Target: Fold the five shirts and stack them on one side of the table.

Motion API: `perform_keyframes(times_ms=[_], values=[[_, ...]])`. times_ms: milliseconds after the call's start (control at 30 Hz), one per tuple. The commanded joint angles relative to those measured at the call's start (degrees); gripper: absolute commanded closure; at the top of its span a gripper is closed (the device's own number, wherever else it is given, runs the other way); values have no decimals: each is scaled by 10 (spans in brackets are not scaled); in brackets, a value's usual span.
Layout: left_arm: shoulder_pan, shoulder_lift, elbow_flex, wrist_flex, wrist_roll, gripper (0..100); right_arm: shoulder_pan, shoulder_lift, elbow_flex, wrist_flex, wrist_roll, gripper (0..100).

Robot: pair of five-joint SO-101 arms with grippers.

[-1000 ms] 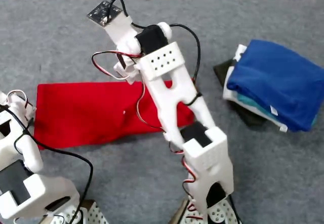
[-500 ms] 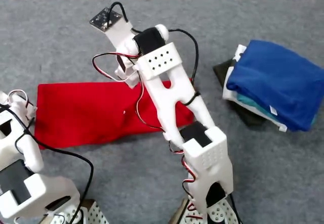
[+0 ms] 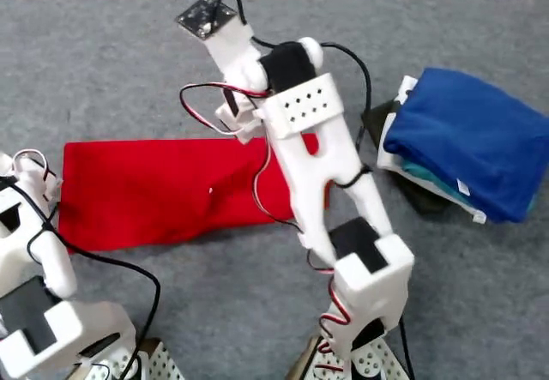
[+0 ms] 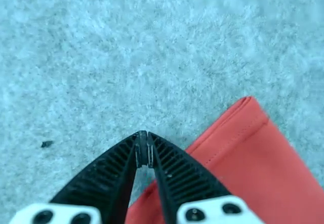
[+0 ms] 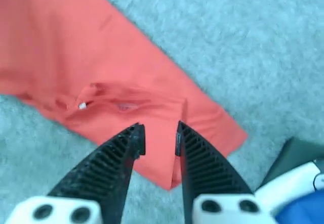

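**Red shirt** (image 3: pixel 163 193): folded to a long strip, flat on the grey table (image 3: pixel 103 80). Its long axis runs side to side in front of both arms.

**Stack of folded shirts** (image 3: pixel 467 140): blue one on top, at the table's right side. Near the strip's right end, not touching it.

**Right gripper** (image 5: pixel 158 130): above the strip's right end. Jaws parted by a narrow gap, holding nothing.

**Left gripper** (image 4: pixel 143 150): at the strip's left end, tips over bare table just beside a corner of the cloth. Jaws pressed together, empty.

**Judgement:** each arm is nearer one end, so the next fold likely runs along the long axis.
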Motion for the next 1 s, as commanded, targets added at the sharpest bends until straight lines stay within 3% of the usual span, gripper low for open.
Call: perform_keyframes(times_ms=[0, 600, 733, 833, 967], values=[[0, -49, 9, -1, 2, 979, 13, -74, 55, 11, 17, 877], [6, -65, 19, 7, 2, 979, 13, -327, 285, 10, 17, 877], [7, -65, -20, 87, -19, 937, 39, -384, 349, 10, 18, 876], [6, -59, -98, 207, -30, 834, 90, -401, 385, 10, 40, 876], [6, 1, -226, 352, -55, 815, 144, -405, 418, 10, 63, 876]])
